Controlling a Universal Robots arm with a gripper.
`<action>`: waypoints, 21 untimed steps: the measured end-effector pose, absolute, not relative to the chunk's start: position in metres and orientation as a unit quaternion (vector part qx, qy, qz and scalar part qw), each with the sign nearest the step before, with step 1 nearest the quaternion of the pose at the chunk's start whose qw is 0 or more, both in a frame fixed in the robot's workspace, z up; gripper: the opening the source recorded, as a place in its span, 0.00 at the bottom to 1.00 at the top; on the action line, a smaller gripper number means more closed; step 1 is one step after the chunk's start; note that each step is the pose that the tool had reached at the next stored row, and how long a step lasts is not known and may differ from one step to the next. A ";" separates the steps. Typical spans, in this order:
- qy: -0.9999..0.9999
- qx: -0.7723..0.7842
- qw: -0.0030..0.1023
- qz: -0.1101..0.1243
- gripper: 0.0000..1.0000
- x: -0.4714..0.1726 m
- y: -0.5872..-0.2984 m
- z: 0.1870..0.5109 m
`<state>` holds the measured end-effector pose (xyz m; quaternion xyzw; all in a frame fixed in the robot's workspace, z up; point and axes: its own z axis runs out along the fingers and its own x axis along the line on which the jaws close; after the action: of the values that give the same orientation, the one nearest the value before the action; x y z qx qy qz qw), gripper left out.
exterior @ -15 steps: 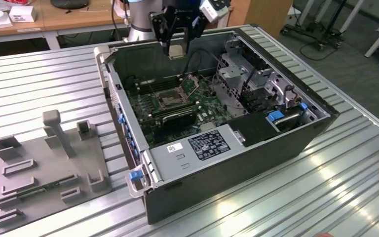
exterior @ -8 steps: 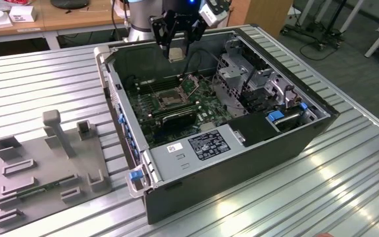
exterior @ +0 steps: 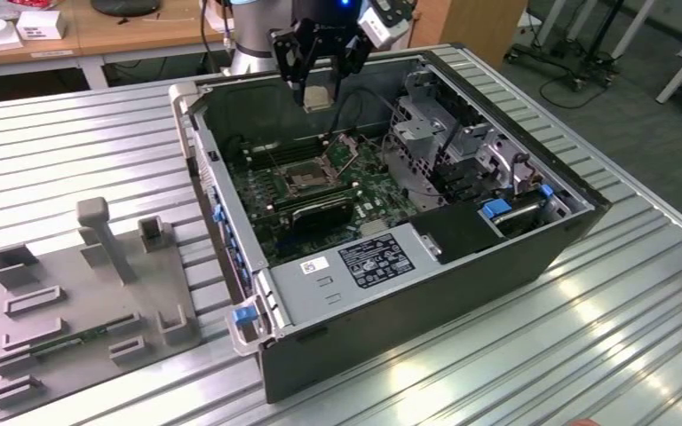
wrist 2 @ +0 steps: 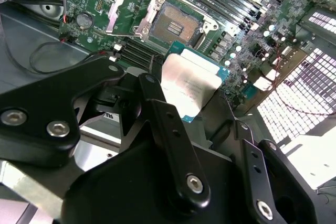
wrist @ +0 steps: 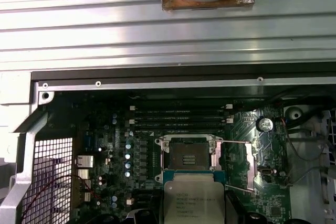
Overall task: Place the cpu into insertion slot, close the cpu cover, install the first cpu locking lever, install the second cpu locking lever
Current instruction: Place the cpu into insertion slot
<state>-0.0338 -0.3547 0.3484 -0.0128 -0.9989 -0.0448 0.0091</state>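
My gripper [exterior: 317, 87] hangs above the far end of the open computer case [exterior: 460, 293], shut on the cpu [exterior: 315, 98], a flat square chip with a silvery top. In both wrist views the cpu [wrist 2: 191, 83] [wrist: 191, 199] sits between the black fingers [wrist 2: 163, 119], held in the air over the green board. The insertion slot [exterior: 299, 182] [wrist 2: 176, 23] [wrist: 188, 156] lies below and ahead of the chip, bare and dark inside its metal rim. The cpu cover [wrist 2: 127, 4] [wrist: 239, 163] is swung open beside the slot. Thin wire levers [wrist: 236, 142] stand raised by the cover.
Long black memory slots [wrist: 178, 116] run between the socket and the case wall. Metal drive cages [exterior: 448, 151] and cables fill the case's side on the exterior view's right. A grey fixture board [exterior: 81, 311] with upright blocks lies on the ribbed metal table [exterior: 625, 337] at the exterior view's left.
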 end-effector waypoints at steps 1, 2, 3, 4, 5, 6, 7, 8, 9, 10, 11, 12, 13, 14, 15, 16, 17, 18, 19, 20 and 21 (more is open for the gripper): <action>-0.999 -0.013 0.009 -0.045 0.54 -0.034 -0.355 0.348; -0.999 -0.013 0.009 -0.045 0.54 -0.034 -0.355 0.347; -0.999 -0.013 0.009 -0.045 0.54 -0.034 -0.355 0.347; -0.999 -0.013 0.009 -0.045 0.54 -0.034 -0.355 0.346; -0.999 -0.013 0.009 -0.045 0.54 -0.034 -0.355 0.345; -0.999 -0.013 0.009 -0.045 0.54 -0.034 -0.355 0.345; -0.999 -0.013 0.009 -0.045 0.54 -0.034 -0.355 0.345; -0.999 -0.013 0.009 -0.045 0.54 -0.034 -0.355 0.345; -0.999 -0.013 0.009 -0.045 0.54 -0.034 -0.355 0.345; -0.999 -0.013 0.009 -0.045 0.54 -0.034 -0.355 0.345; -0.999 -0.013 0.009 -0.045 0.54 -0.034 -0.355 0.345; -0.999 -0.013 0.009 -0.045 0.54 -0.034 -0.355 0.345; -0.999 -0.013 0.009 -0.045 0.54 -0.034 -0.355 0.345; -0.999 -0.013 0.009 -0.045 0.54 -0.034 -0.355 0.344; -0.999 -0.013 0.009 -0.045 0.54 -0.034 -0.355 0.344; -0.999 -0.013 0.009 -0.045 0.54 -0.034 -0.355 0.344; -0.999 -0.013 0.009 -0.045 0.54 -0.034 -0.355 0.344; -0.999 -0.013 0.009 -0.045 0.54 -0.034 -0.355 0.344; -0.999 -0.013 0.009 -0.045 0.54 -0.034 -0.355 0.344; -0.999 -0.013 0.009 -0.045 0.54 -0.034 -0.355 0.344; -0.999 -0.013 0.009 -0.045 0.54 -0.034 -0.355 0.344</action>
<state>-0.0338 -0.3547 0.3442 -0.0128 -0.9989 -0.0448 0.0091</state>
